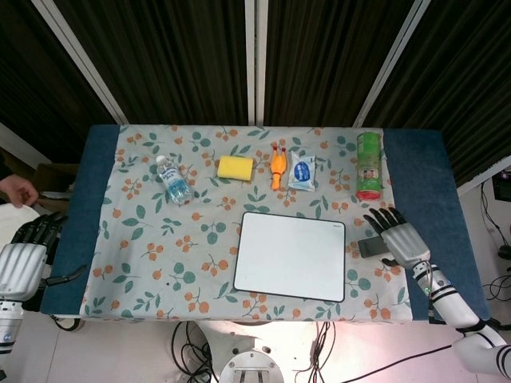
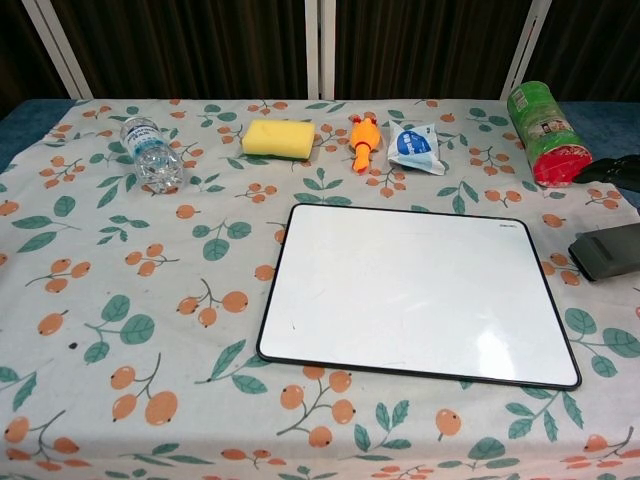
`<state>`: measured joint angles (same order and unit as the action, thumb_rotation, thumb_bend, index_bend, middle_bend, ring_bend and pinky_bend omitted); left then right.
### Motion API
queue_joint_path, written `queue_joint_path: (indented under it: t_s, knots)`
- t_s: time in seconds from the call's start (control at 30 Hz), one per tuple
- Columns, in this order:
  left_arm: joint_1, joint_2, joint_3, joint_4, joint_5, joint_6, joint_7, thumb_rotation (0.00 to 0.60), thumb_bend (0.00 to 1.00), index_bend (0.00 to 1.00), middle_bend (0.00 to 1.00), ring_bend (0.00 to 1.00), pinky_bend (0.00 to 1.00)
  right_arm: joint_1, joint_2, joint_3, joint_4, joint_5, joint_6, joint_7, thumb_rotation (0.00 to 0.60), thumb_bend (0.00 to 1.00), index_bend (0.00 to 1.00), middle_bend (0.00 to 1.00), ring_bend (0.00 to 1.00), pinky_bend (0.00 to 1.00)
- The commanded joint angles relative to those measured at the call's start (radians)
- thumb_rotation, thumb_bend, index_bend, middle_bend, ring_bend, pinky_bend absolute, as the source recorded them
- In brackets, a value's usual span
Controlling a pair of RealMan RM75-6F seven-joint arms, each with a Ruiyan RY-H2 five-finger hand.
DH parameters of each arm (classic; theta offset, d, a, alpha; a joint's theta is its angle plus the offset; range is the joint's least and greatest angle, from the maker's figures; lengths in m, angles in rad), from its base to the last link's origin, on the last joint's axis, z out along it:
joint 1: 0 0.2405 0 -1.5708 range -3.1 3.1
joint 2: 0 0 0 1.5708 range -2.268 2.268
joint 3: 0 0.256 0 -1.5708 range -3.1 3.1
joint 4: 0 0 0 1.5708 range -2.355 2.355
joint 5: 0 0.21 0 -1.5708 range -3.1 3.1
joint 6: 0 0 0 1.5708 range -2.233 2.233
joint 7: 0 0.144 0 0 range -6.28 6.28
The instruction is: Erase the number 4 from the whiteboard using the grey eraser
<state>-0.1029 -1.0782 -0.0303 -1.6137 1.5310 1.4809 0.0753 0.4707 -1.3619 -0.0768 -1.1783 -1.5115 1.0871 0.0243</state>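
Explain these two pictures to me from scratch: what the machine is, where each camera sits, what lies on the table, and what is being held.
This is a two-armed robot with a robot hand on each arm, steered by a person. One picture looks down from its head, the other looks forward from its chest.

On the flowered tablecloth lie a whiteboard, wiped blank, a water bottle, a yellow sponge, an orange toy, a small blue-and-white packet and a green can on its side.

Nothing is held. The right robot hand has its fingers spread above the grey eraser, which lies on the cloth right of the board. The left robot hand rests off the table's left edge.
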Motion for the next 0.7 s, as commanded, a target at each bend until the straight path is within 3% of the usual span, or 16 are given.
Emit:
queue_joint_path:
  t_s: [0.03,0.13,0.23,0.33,0.57,0.7]
  knots:
    - [0.000,0.000,-0.001,-0.001,0.001,0.002,0.001,0.300,0.12,0.13,0.09,0.10,0.17,-0.021,0.021,0.005,-0.027,-0.001,0.027,0.006,0.600,0.00,0.00,0.00,0.00,0.00]
    - [0.001,-0.001,-0.002,0.000,0.004,0.009,0.000,0.302,0.12,0.13,0.09,0.10,0.17,-0.060,0.058,0.012,-0.072,-0.013,0.110,0.010,0.600,0.00,0.00,0.00,0.00,0.00]
    - [0.003,-0.006,-0.004,0.005,0.010,0.021,-0.003,0.301,0.12,0.13,0.09,0.10,0.17,-0.128,0.093,0.029,-0.105,-0.026,0.261,-0.003,0.600,0.00,0.00,0.00,0.00,0.00]
    - [0.006,-0.013,-0.006,0.012,0.017,0.035,-0.008,0.298,0.12,0.13,0.09,0.10,0.17,-0.222,0.135,0.047,-0.157,0.021,0.380,-0.039,0.600,0.00,0.00,0.00,0.00,0.00]
    - [0.008,-0.011,-0.005,0.009,0.021,0.041,-0.004,0.300,0.12,0.13,0.09,0.10,0.17,-0.357,0.219,0.088,-0.278,0.130,0.502,-0.033,0.600,0.00,0.00,0.00,0.00,0.00]
    - [0.008,-0.009,-0.008,0.009,0.018,0.043,-0.006,0.300,0.12,0.13,0.09,0.10,0.17,-0.370,0.236,0.101,-0.289,0.138,0.496,-0.020,0.600,0.00,0.00,0.00,0.00,0.00]
